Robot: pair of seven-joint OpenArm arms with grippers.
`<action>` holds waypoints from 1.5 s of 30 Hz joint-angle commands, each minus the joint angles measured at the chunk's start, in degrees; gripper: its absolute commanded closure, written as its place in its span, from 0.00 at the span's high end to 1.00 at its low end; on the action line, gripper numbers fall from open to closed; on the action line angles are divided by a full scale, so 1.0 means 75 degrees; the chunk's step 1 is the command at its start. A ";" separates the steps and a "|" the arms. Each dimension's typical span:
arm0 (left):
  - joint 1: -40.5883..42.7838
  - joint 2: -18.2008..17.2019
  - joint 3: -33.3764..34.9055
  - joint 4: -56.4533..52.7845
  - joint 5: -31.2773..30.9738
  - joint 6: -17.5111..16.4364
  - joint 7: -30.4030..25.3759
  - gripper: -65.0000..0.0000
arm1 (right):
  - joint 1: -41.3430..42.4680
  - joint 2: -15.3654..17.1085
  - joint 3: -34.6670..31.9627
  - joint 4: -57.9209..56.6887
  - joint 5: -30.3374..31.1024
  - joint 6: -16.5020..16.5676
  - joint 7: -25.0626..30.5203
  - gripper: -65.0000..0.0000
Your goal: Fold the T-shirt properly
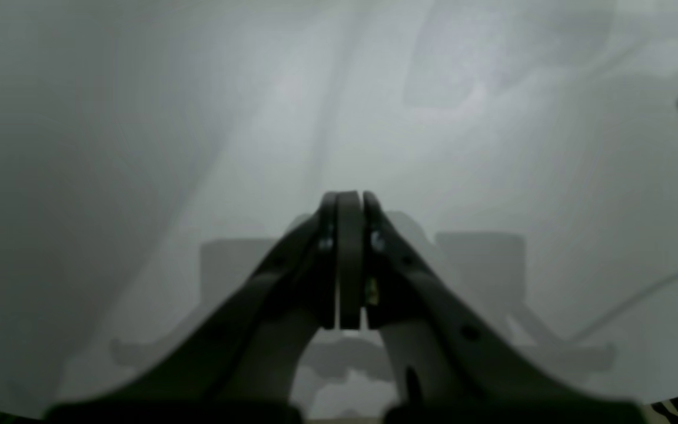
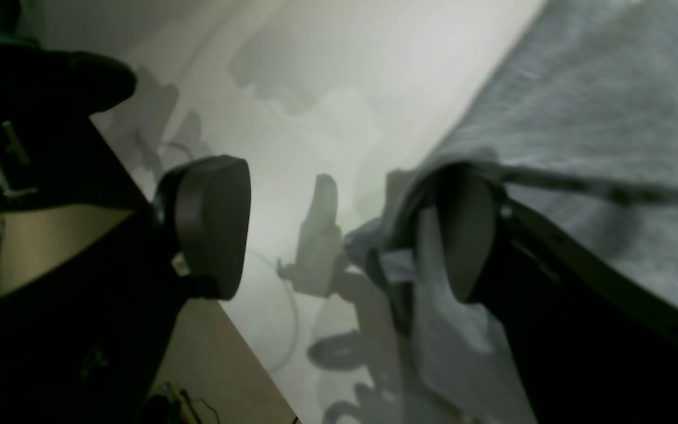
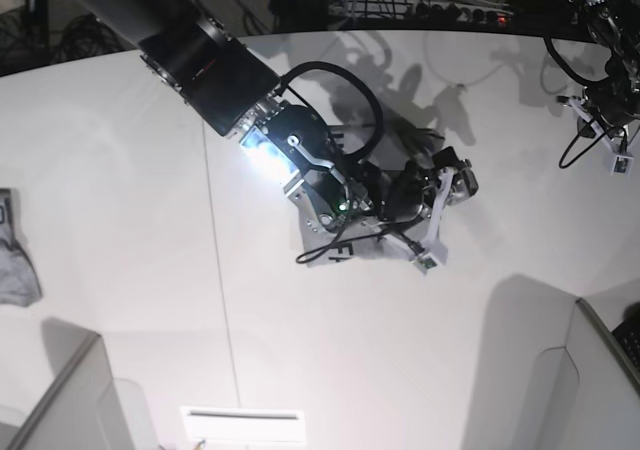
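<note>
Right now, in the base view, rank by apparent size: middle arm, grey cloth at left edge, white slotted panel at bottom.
1. Arm: largest, though it is raised nearer the camera.
2. Panel and cloth: these look alike, and the cloth is cut off by the frame.

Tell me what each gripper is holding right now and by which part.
Nothing is clamped. The right gripper is open, with grey cloth draped over one finger. The left gripper is shut, nothing visible between its pads.
</note>
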 commanded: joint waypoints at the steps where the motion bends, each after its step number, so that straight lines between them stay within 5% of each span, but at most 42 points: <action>1: -0.0021 -0.0136 -0.0049 0.0142 -0.0053 -0.0063 -0.0057 0.00 | 0.0294 -0.0130 -0.0150 0.0125 0.0169 0.0041 0.0103 0.70; 7: -0.0021 -0.0125 -0.0049 0.0130 -0.0053 -0.0063 -0.0057 0.00 | 0.0892 -0.0107 -0.1134 0.0407 0.1072 0.0041 0.0431 0.70; 11: -0.0021 -0.0125 -0.0061 0.0142 -0.0053 -0.0063 -0.0057 0.00 | 0.0810 0.0292 -0.0443 0.1040 0.0920 0.0041 0.0407 0.68; 14: 0.0108 -0.0160 -0.0061 0.0142 -0.0065 -0.0063 -0.0092 0.00 | 0.0423 0.0784 0.0530 0.1508 0.0732 0.0041 0.0278 0.44; 17: 0.0249 -0.0172 -0.0072 0.0142 -0.0065 -0.0063 -0.0104 0.00 | -0.0081 0.1148 0.1480 0.1708 0.0685 0.0041 0.0079 0.02; 18: 0.0319 -0.0172 -0.0072 0.0142 -0.0065 -0.0063 -0.0116 0.00 | -0.0245 0.1312 0.1726 0.1708 0.0685 0.0041 0.0067 0.00; 26: 0.0331 -0.0172 -0.0072 0.0142 -0.0088 -0.0063 -0.0116 0.00 | -0.0854 0.1886 0.1878 0.1133 0.0603 0.0053 0.0138 0.00; 30: 0.0331 -0.0172 -0.0072 0.0142 -0.0100 -0.0063 -0.0116 0.00 | -0.1100 0.1804 0.1878 0.1075 -0.0323 0.0100 0.0138 0.00; 35: 0.0319 -0.0148 -0.0072 0.0142 -0.0100 -0.0063 -0.0127 0.00 | -0.1112 0.1581 0.1210 0.1098 -0.0569 0.0100 0.0067 0.00; 45: 0.0319 -0.0148 -0.0072 0.0154 -0.0100 -0.0063 -0.0127 0.00 | -0.0737 0.0339 -0.0536 0.0946 -0.0710 0.0100 0.0079 0.00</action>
